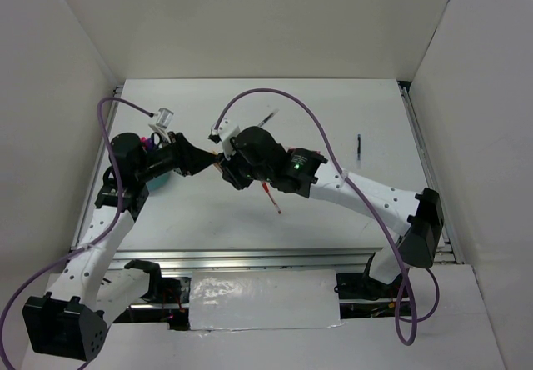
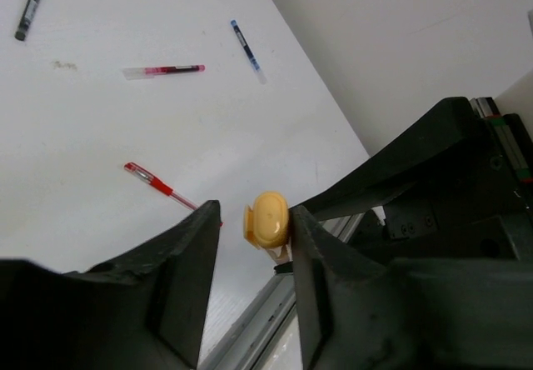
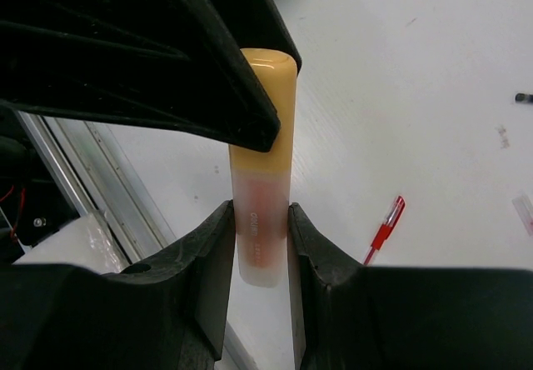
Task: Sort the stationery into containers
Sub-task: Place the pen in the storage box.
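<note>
Robot lab cell. We saw plain white panels [image 1: 250, 28] boxing in a white table [image 1: 333, 112], with an aluminium rail [image 1: 250, 259] along its near edge. Two black-and-white arms [image 1: 375, 193] were mounted there side by side, and loose purple cables [image 1: 268, 92] looped over both. We saw nothing domestic in shot.

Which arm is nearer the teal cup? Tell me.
Left. The left arm passes directly over the teal cup; the right gripper sits off to the cup's right, clamped on the orange highlighter.
</note>
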